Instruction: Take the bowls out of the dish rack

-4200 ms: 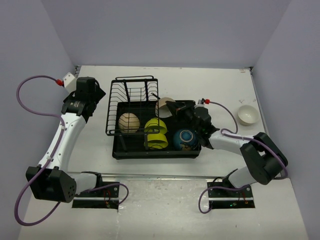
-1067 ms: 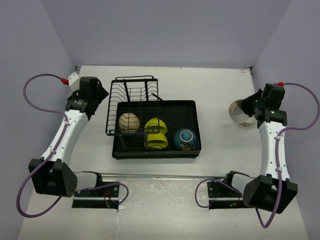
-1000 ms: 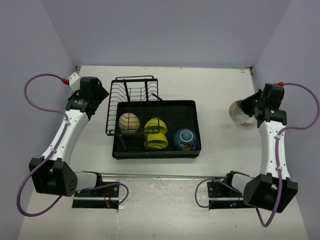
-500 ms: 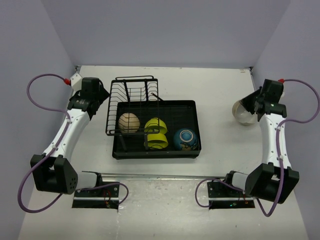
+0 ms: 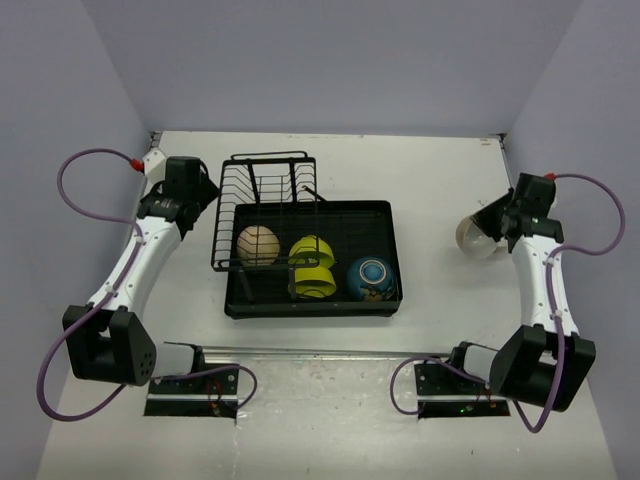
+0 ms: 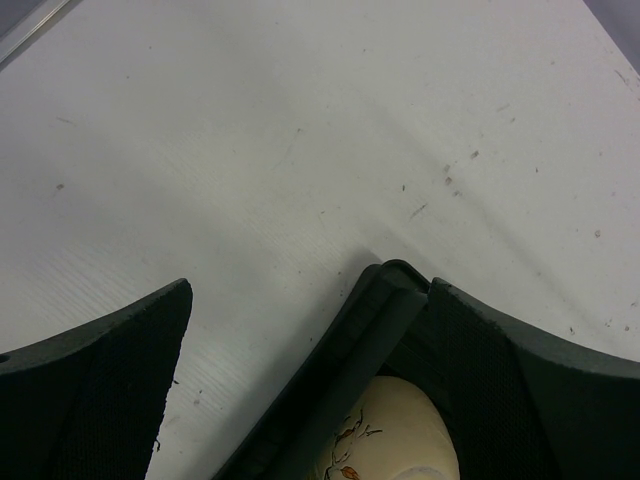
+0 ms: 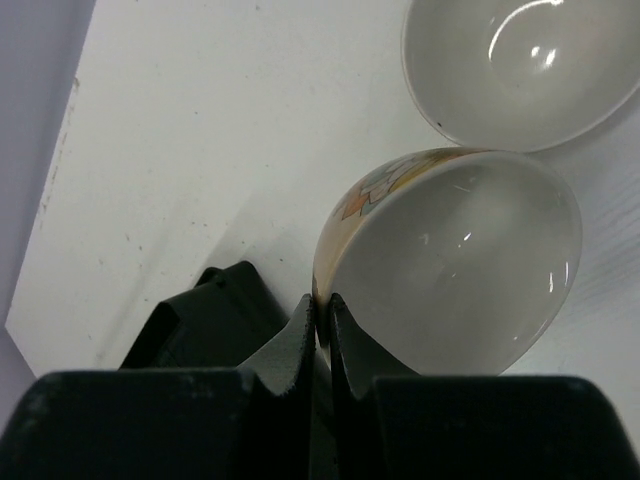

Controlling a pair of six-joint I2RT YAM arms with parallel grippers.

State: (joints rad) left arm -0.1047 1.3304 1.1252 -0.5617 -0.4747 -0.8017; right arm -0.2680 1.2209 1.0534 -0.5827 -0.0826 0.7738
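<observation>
The black dish rack [image 5: 262, 185] and its tray [image 5: 392, 225] hold a tan bowl [image 5: 258, 244], two lime-green bowls [image 5: 312, 266] and a blue patterned bowl [image 5: 372, 278]. My right gripper [image 5: 499, 221] is far right of the rack, shut on the rim of a second tan bowl [image 5: 472, 238], held tilted on its side well above the table. In the right wrist view my gripper [image 7: 322, 305] pinches that bowl [image 7: 460, 270] just before the cream-white bowl [image 7: 520, 60] on the table. My left gripper [image 5: 186, 188] is open at the rack's left side. Its wrist view shows the gripper [image 6: 310, 290], the tray corner [image 6: 385, 300] and the tan bowl [image 6: 395, 440].
Grey walls close in the table on the left, back and right. The arm bases [image 5: 190, 385] sit at the near edge. A purple cable [image 5: 90, 165] loops off the left arm, another [image 5: 600, 235] off the right.
My right gripper carried the tan bowl from the rack to the far right, beside the cream-white bowl, and in the last half second shifted it slightly left and nearer. The left gripper barely moved.
</observation>
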